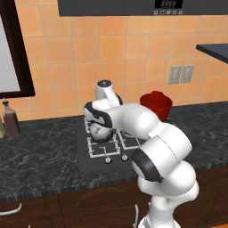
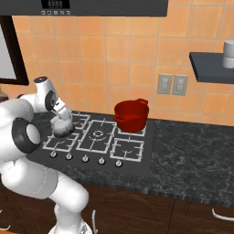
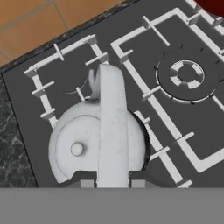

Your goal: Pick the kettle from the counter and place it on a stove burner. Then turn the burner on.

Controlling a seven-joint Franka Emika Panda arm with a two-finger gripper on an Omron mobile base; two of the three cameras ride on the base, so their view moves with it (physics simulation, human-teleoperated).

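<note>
On the far left of the left base view a dark brown bottle [image 1: 10, 119] stands on the black marbled counter [image 1: 40, 156], well apart from the cooktop [image 1: 91, 162]. Next comes the kettle [image 1: 100, 132], held tilted just above the left stove burners [image 1: 103, 149] with the arm's wrist above it. In the hand view the kettle [image 3: 83, 144] hangs above the burners' pale grate [image 3: 43, 103], its handle running up between the finger tips and its spout pointing away toward the back burner. The gripper [image 3: 112, 183] is pinched on the handle (the tips sit on either side of it, touching). Further right lies the larger ring burner [image 3: 187, 74], and at the back right of the cooktop stands the red pot [image 1: 156, 105]. In the right base view the kettle [image 2: 61, 126] is partly hidden by the arm.
</note>
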